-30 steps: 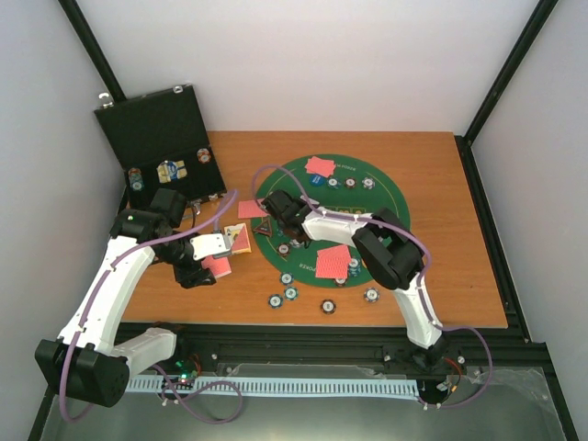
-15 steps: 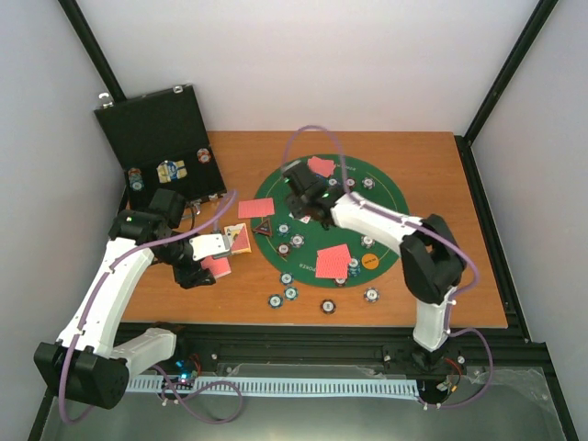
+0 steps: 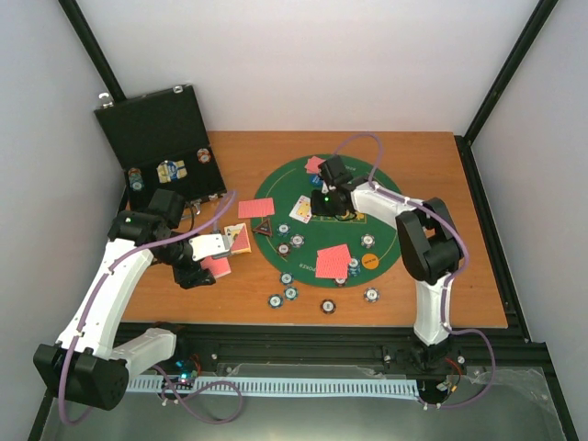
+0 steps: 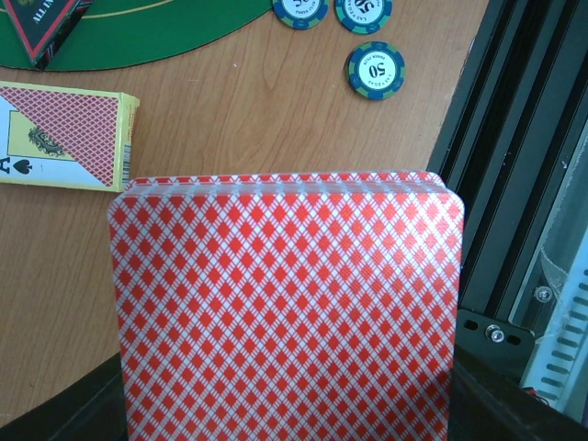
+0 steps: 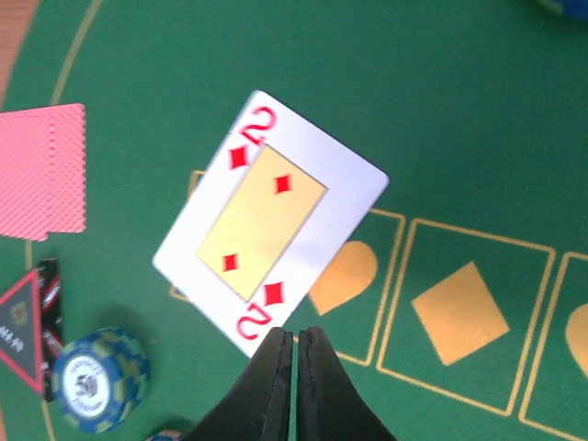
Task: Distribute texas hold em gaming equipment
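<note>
Right arm has swung over to the far half of the green mat [image 5: 441, 92], and a face-up two of diamonds [image 5: 269, 220] lies there that wasn't showing a second ago. I see the right gripper [image 5: 295, 342] pressed shut with nothing between its fingers. The card lies just ahead of the tips, slightly left. Further left sit the red-edged triangle marker [image 5: 23, 331] and a blue chip [image 5: 99, 378]. Left gripper [image 3: 204, 268] hasn't budged, clamped on the red-backed deck [image 4: 285, 312].
</note>
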You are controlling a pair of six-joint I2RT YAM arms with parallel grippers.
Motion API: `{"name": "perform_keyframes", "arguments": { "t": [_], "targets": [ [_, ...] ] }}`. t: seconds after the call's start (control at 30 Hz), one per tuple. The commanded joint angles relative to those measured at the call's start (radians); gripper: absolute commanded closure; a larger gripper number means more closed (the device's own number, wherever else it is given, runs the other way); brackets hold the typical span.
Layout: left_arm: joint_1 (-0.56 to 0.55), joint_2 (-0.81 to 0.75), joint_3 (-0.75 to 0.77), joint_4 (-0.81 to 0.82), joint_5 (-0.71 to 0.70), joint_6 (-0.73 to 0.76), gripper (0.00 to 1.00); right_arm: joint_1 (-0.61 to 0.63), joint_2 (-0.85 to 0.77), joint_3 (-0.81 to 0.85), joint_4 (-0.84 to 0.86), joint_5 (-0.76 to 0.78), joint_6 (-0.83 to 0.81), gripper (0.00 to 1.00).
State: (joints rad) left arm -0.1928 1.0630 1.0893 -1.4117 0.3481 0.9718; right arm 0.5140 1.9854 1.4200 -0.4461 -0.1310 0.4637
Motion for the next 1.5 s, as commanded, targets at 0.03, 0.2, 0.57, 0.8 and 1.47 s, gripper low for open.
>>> {"name": "perform_keyframes", "arguments": {
  "t": [0.03,0.2,0.57,0.8,1.47],
  "targets": [
    [-0.004,0.000,0.040,-0.006,0.028,0.004,0.72,-0.046,0.079,0.033,-0.022,-0.083,0.064,0.95],
    [-0.004,-0.004,0.036,-0.005,0.021,0.013,0.72,-0.060,0.154,0.088,-0.058,-0.068,0.040,0.95],
    [-0.005,0.002,0.026,0.004,0.020,0.021,0.72,-0.095,0.268,0.223,-0.099,-0.131,0.032,0.94],
    [-0.005,0.003,0.023,0.010,0.013,0.022,0.72,-0.094,0.330,0.320,-0.104,-0.193,0.060,0.94],
    [-0.005,-0.011,0.002,0.028,0.000,0.019,0.73,0.150,-0.388,-0.323,0.374,-0.395,0.346,0.24]
  ]
}}
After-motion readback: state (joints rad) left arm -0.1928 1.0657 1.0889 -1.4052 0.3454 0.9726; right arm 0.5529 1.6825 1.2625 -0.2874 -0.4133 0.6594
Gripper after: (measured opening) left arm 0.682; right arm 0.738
